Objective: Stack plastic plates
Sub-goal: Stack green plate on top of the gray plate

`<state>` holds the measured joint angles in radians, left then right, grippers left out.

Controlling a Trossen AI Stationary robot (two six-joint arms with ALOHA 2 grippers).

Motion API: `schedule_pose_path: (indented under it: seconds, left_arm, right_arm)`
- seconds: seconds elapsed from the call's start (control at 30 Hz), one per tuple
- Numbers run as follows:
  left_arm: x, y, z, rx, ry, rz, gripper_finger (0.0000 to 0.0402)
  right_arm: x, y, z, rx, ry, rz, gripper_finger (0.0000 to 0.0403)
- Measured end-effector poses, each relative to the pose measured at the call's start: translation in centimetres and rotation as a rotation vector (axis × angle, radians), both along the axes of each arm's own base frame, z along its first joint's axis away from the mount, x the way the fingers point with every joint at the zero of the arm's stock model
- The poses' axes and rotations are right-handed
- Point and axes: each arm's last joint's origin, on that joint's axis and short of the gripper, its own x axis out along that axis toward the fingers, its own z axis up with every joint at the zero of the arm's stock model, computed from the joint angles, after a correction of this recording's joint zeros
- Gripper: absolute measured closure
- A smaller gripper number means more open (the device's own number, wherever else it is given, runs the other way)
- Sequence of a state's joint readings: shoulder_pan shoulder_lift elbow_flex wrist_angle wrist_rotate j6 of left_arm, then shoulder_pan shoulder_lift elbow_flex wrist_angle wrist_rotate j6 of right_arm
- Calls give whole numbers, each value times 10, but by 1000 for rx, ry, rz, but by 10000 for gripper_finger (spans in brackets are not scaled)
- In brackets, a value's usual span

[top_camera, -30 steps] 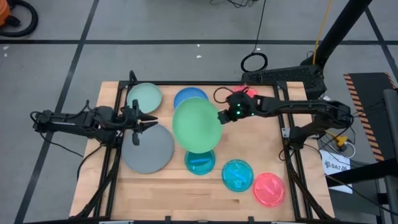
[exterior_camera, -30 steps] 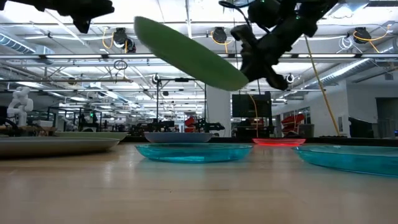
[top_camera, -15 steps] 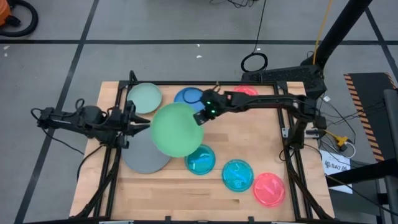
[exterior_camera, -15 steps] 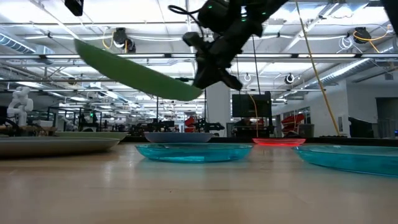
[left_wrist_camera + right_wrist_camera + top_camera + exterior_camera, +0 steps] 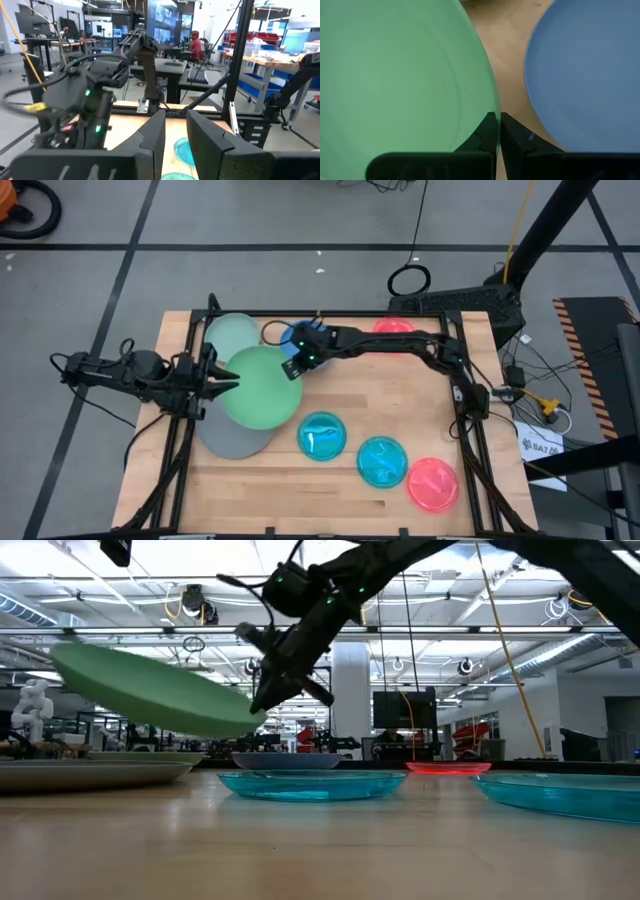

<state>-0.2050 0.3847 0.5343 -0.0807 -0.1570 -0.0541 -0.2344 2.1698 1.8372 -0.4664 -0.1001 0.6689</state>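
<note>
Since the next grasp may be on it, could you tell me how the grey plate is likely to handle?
The grey plate looks flat and low-rimmed, so pinching its edge probably works, as the right gripper does with the green plate. That plate holds its shape by one edge, so grey is likely stiff and light. It may slide if pushed.

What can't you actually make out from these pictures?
- Grey plate: in the high view the large green plate, carried by the right pincer, covers much of it.
- Blue plate: cut off by the edge in the right wrist view; in the high view the right arm hides most of it.
- Left pincer: whether it touches the green plate can't be told from above.
- Far pink plate: partly hidden behind the right arm.
</note>
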Motion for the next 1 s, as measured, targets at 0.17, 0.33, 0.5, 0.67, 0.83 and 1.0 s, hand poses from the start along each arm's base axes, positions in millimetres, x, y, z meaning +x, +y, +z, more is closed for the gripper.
schedule_pose_path:
  seconds: [0.17,0.33,0.5,0.67,0.83,1.0]
  left_arm:
    - [0,0,-1,8,5,0,316]
    - [0,0,-1,9,10,1,316]
    - [0,0,-2,16,19,2,316]
    - [0,0,-2,23,20,2,316]
    - [0,0,-2,23,20,3,316]
    - [0,0,-2,24,20,3,316]
  right_arm:
    - [18,-3,-11,-8,-4,11,401]
    - [27,1,-16,-50,10,3,401]
    - [28,9,-15,-73,20,1,398]
    - [29,14,-16,-102,27,-10,397]
    - [29,13,-15,-109,22,-16,396]
    - [29,13,-15,-109,22,-17,393]
